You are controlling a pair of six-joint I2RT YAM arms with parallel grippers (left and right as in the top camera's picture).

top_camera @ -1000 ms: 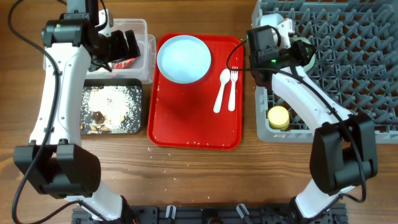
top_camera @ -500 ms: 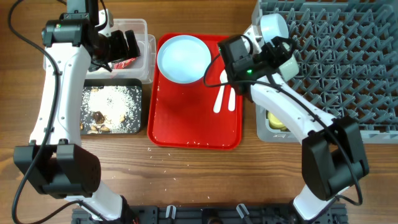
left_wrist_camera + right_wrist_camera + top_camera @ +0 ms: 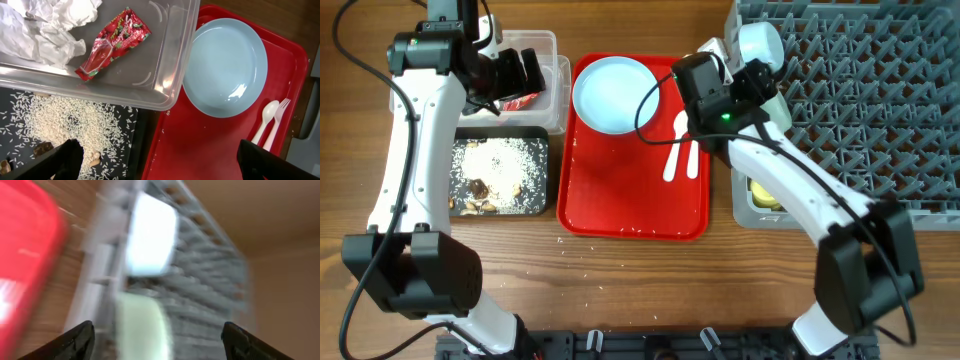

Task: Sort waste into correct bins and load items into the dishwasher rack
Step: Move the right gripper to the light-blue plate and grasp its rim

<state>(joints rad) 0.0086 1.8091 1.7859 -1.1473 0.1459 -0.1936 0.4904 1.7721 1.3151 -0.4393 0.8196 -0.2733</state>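
Found left gripper (image 3: 160, 161) spread wide over clear tub (image 3: 170, 75), toward its 3 o'clock rim. Found right gripper (image 3: 160, 340) likewise spread at rack's (image 3: 880, 120) 10 o'clock edge.

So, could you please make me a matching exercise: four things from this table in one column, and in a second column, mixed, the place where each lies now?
Things:
1. snack wrapper
2. plate
3. white crumbs
4. yellow cup

Places:
A. grey rack
B. red tray
C. clear tub
D. black tray

Pairs: 1-C, 2-B, 3-D, 4-A.
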